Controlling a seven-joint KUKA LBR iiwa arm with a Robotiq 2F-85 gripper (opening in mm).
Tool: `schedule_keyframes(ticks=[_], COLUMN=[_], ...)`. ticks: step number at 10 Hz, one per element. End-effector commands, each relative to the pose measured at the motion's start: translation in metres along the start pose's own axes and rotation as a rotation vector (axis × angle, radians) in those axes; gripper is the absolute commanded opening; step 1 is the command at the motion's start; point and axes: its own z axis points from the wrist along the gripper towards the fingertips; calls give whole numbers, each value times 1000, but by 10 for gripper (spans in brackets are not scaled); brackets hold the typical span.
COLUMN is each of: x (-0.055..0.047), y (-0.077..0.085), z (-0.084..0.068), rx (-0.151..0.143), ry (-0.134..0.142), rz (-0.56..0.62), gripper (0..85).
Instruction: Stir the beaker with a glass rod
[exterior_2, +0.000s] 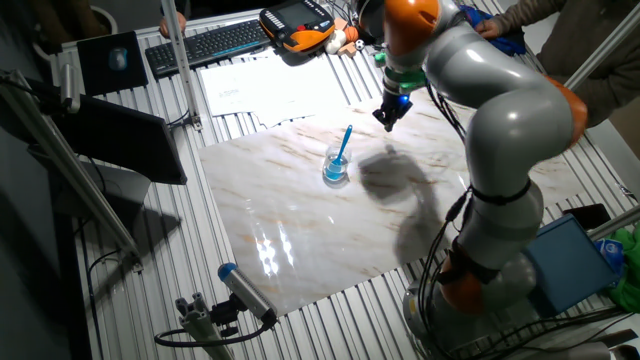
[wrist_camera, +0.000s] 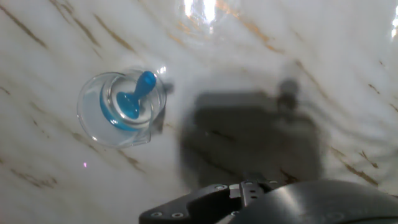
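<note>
Marble slab (exterior_2: 300, 215): glass rod (exterior_2: 343, 143) leans in beaker (exterior_2: 335, 168); gripper (exterior_2: 389, 117) above, its opening unclear.

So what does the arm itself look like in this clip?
A bulky arm of rounded silver-grey segments with orange rings at the joints. The wrist ends in a teal and blue band above a small dark gripper. Black cables hang along the base. No readable markings.
</note>
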Motion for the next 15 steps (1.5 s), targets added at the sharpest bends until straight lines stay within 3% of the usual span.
schedule_keyframes(ticks=[1, 3, 4, 5, 6, 7, 8, 9, 10, 12, 13, 15], x=[0, 0, 0, 0, 0, 0, 0, 0, -8, -35, -45, -60], y=[0, 0, 0, 0, 0, 0, 0, 0, 7, 28, 39, 61], z=[0, 0, 0, 0, 0, 0, 0, 0, 0, -5, -9, -13], rx=[3, -29, -8, -48, -115, -146, -142, -130, -123, -129, -126, -97], ry=[1, -64, -64, -61, -42, 4, 29, 31, 24, 14, 23, 19], rz=[-5, 44, 27, 15, 36, 56, 71, 83, 89, 143, 173, 193], gripper=[0, 0, 0, 0, 0, 0, 0, 170, 340, 340, 340, 340])
